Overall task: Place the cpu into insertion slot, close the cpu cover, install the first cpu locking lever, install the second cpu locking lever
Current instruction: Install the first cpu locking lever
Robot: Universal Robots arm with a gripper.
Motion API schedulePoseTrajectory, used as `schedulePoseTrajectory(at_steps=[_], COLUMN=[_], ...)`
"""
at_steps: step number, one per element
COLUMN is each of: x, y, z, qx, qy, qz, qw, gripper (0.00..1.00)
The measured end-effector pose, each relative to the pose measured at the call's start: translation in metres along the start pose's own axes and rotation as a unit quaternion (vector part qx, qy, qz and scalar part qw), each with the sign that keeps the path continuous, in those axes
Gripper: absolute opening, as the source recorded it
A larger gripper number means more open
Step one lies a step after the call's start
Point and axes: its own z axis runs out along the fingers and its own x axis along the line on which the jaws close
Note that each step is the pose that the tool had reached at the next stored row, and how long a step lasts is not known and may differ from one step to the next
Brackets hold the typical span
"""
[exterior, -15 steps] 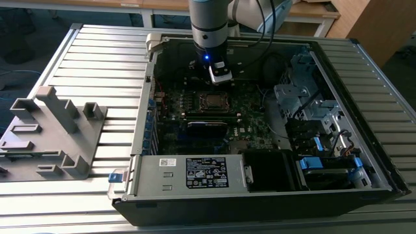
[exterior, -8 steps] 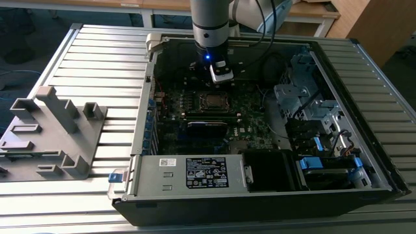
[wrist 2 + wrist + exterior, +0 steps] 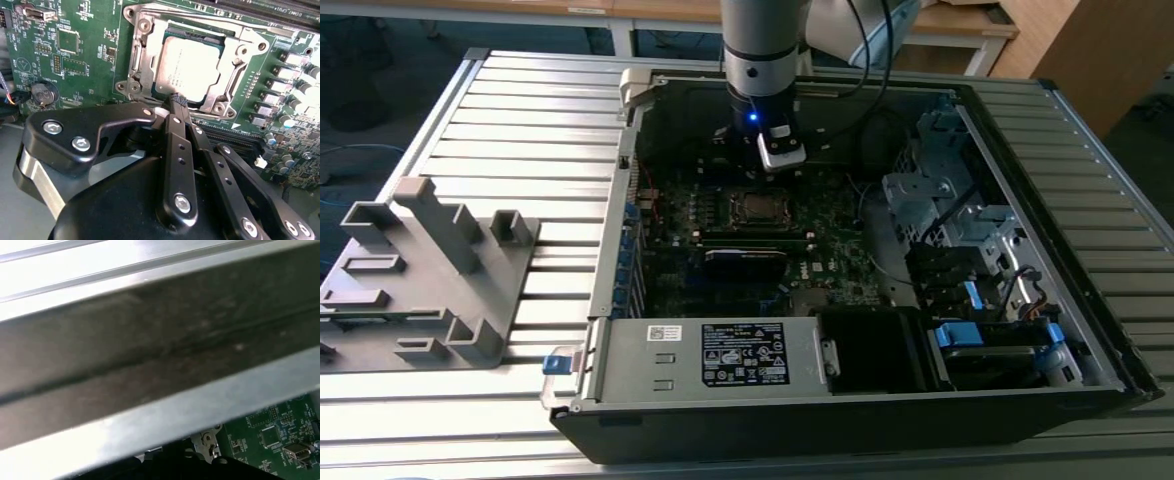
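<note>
Inside the open computer case (image 3: 1067,330) on the bench (image 3: 520,130), the cpu (image 3: 187,65) is seen seated in the insertion slot (image 3: 131,65), framed by the cpu cover (image 3: 235,75). The end effector (image 3: 177,100) is clenched, fingertips pinched together at the cover's edge, nothing gripped.

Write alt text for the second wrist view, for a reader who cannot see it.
A black gripper with its fingers shut together hangs at the near edge of the cpu, which lies in the insertion slot with the cpu cover framing it. Green motherboard surrounds the socket.
</note>
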Motion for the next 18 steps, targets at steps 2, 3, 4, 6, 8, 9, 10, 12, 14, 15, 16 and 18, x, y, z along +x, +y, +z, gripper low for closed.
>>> schedulePoseTrajectory(at_steps=[2, 3, 4, 6, 8, 9, 10, 12, 14, 15, 16, 18], x=[0.0000, 0.0000, -0.0001, -0.0003, -0.0007, -0.0009, -0.0010, -0.0009, -0.0009, -0.0009, -0.0010, -0.0016], y=[0.0000, 0.0000, 0.0000, 0.0002, 0.0004, 0.0006, 0.0006, 0.0007, 0.0007, 0.0006, 0.0007, 0.0008], z=[0.0000, 0.0000, -0.0003, -0.0029, -0.0063, -0.0079, -0.0088, -0.0090, -0.0091, -0.0091, -0.0092, -0.0091], qx=[0.0001, 0.0001, 0.0003, 0.0002, 0.0005, 0.0007, 0.0010, 0.0011, 0.0010, 0.0011, 0.0020, 0.0051], qy=[0.0001, 0.0001, 0.0002, 0.0001, 0.0001, -0.0001, -0.0001, -0.0002, -0.0002, -0.0001, 0.0024, 0.0119], qz=[0.000, 0.000, 0.000, 0.000, 0.000, 0.000, 0.000, 0.000, 0.000, 0.000, 0.000, 0.000], qw=[1.00000, 1.00000, 1.00000, 1.00000, 1.00000, 1.00000, 1.00000, 1.00000, 1.00000, 1.00000, 1.00000, 0.99992], gripper=[0.11, 0.11, 0.11, 0.11, 0.11, 0.11, 0.11, 0.11, 0.11, 0.11, 0.11, 0.11])
